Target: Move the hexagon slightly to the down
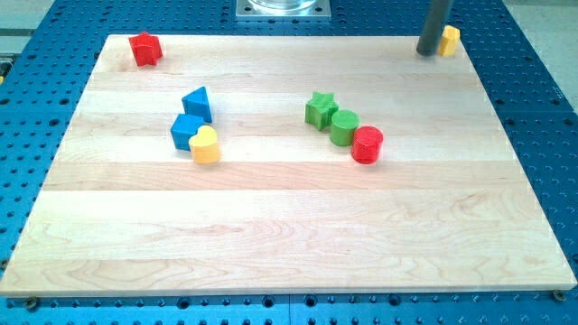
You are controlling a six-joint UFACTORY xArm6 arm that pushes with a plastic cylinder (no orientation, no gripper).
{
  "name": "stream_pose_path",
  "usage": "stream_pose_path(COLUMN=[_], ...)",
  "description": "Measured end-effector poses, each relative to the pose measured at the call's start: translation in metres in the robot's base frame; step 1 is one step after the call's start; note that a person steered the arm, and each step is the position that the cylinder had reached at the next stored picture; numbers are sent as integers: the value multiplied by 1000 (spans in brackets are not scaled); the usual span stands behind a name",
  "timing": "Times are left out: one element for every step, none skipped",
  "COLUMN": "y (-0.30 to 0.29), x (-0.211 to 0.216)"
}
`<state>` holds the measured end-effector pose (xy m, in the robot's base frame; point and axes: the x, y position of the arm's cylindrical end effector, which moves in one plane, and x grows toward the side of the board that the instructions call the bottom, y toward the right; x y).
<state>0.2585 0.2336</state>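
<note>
A yellow block [449, 40], which looks like the hexagon, sits at the board's top right corner, partly hidden by my rod. My tip [424, 52] rests on the board right against the block's left side.
A red star [144, 49] sits at the top left. A blue triangle [197, 104], a blue cube [186, 132] and a yellow heart [206, 144] cluster left of centre. A green star [320, 108], a green cylinder [344, 127] and a red cylinder [368, 144] line up right of centre. The wooden board [289, 253] lies on a blue perforated table.
</note>
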Motion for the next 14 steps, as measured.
stream_pose_path(y=[0,2,41,110,112,112,110,94,52,49,49,36,25,20], x=[54,55,46,7,-1,-53,-67,-67,-67,-67,-67,-67,-67,-67])
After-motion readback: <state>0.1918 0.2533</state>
